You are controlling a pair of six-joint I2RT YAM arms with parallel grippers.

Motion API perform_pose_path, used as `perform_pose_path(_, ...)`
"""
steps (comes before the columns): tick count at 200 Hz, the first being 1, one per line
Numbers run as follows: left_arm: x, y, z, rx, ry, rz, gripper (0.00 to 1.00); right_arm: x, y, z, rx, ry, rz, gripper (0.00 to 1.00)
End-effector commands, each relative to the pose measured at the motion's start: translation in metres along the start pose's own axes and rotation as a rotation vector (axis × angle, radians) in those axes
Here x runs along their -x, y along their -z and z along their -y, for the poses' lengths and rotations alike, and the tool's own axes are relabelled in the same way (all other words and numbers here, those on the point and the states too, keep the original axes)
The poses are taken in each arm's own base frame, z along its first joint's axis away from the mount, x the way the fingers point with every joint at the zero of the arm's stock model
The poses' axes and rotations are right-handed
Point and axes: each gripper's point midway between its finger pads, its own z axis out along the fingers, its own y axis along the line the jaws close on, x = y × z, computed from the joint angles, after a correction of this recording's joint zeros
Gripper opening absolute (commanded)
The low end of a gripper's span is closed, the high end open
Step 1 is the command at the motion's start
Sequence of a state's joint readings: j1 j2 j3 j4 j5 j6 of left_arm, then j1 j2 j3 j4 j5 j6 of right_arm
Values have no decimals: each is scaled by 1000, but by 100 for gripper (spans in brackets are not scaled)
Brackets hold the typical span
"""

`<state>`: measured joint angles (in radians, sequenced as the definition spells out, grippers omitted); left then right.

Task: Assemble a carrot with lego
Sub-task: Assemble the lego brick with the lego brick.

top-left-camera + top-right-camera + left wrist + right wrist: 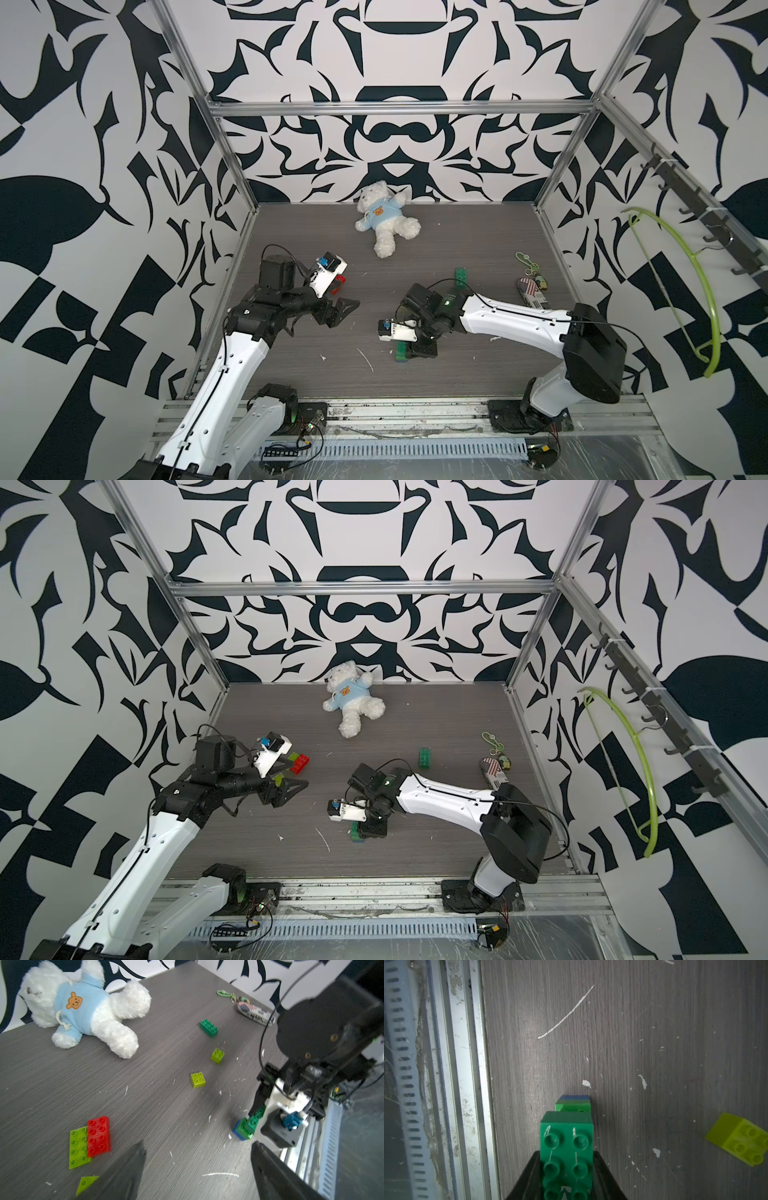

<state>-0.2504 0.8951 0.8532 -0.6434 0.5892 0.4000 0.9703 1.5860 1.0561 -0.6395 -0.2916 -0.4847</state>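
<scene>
Right gripper point(566, 1153): clamped on a dark green 2x4 brick point(566, 1147), fingers point(529, 1176) on its long sides. The brick's far end lies over the carrot point(244, 1129), which so far is a green brick point(571, 1106) on a blue brick point(574, 1097). Can't tell if the studs are seated. The carrot stands on the desk point(166, 1105) near the front edge, close to the aluminium rail point(463, 1064). In both top views it sits under my right wrist point(401, 353).

Left gripper point(198, 1144): jaws wide apart, nothing between them, hovering over the left part of the desk.

Loose lego, going outward:
- Lime green wedge piece point(86, 1183), just beside one left finger.
- Red 2x4 brick point(99, 1136) overlapping the edge of a lime green plate point(78, 1147). Can't tell if it's clipped on.
- Two lime green 2x2 bricks point(198, 1080) point(217, 1055) mid-desk, apart from each other.
- Another dark green 2x4 point(208, 1028) further back.

Non-task items:
- White teddy bear in a blue shirt point(83, 1007), lying at the back wall.
- Flag-print pouch point(255, 1014) with a green beaded keychain point(224, 993), on the desk's right side.
</scene>
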Motion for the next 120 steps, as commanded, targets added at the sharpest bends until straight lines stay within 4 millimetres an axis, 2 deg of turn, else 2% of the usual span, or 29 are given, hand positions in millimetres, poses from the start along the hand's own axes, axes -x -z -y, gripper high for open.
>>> perform_pose_path(1,-38,-6,18,-104,-125,-119,77,11,0,5,-12,27,29,33)
perform_pose_path(55,-62,-12,34,-171,-153,-193,77,14,-8,3,11,24,34,32)
perform_pose_path(78,-70,-16,27,-132,-164,-232,77,13,-11,1,20,25,17,32)
perform_pose_path(120,-69,-16,22,-106,-149,-241,78,11,-14,1,15,13,-29,32)
